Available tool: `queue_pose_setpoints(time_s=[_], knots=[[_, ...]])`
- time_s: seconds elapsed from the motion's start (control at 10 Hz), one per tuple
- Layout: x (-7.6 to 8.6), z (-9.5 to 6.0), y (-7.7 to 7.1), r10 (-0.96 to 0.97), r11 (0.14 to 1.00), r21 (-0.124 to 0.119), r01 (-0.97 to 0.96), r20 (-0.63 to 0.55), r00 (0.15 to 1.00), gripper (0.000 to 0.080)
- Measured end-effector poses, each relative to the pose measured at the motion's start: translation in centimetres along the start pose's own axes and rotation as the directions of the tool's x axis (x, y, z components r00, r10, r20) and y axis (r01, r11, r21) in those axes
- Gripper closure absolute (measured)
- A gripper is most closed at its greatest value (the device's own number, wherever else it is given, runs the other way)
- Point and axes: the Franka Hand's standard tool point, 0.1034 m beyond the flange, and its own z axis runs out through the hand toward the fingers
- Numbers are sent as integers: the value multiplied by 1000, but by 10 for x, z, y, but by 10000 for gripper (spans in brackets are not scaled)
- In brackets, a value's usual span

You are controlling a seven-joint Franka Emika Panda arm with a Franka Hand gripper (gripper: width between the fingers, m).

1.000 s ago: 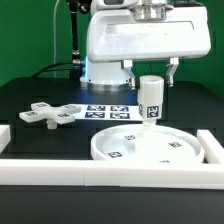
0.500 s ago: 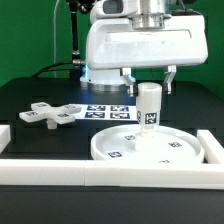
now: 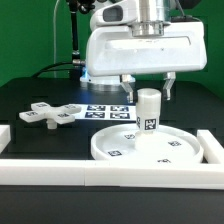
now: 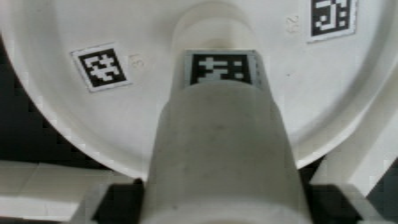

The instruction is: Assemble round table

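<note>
My gripper [image 3: 148,92] is shut on the short white cylinder leg [image 3: 149,110] and holds it upright by its upper end. The leg's tagged lower end is over the middle of the large rimmed round disc [image 3: 112,151], which lies flat on the black table. I cannot tell whether the leg touches the disc. In the wrist view the leg [image 4: 214,130] runs out from between the black pads [image 4: 118,200] toward the disc [image 4: 107,120]. The cross-shaped foot piece [image 3: 50,114] lies apart on the table at the exterior view's left.
The marker board [image 3: 108,110] lies behind the disc, under the arm. Long white border bars run along the front [image 3: 100,172], at the exterior view's right [image 3: 212,148] and at its left [image 3: 5,135]. A green wall stands behind the table.
The gripper has come down with the leg, and a little toward the exterior view's left, so the leg's lower end is closer to the disc's middle. Disc and foot piece have not moved.
</note>
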Motion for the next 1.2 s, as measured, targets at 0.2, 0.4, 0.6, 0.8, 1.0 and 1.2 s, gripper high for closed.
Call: queue_pose_setpoints(time_s=[0.2,0.4,0.6,0.8,1.0,1.2], knots=[[1,1,-1,-2,1000,-5,2,-19,1000,389],[4,2,0,-3,1000,-13,2,-51,999,389],[5,2,1,-2,1000,-15,1,-59,998,389],[5,2,1,-2,1000,-15,1,-59,998,172],[5,-2,2,-2,1000,-14,1,-51,999,153],[10,-10,4,0,1000,-12,-1,-43,999,150]])
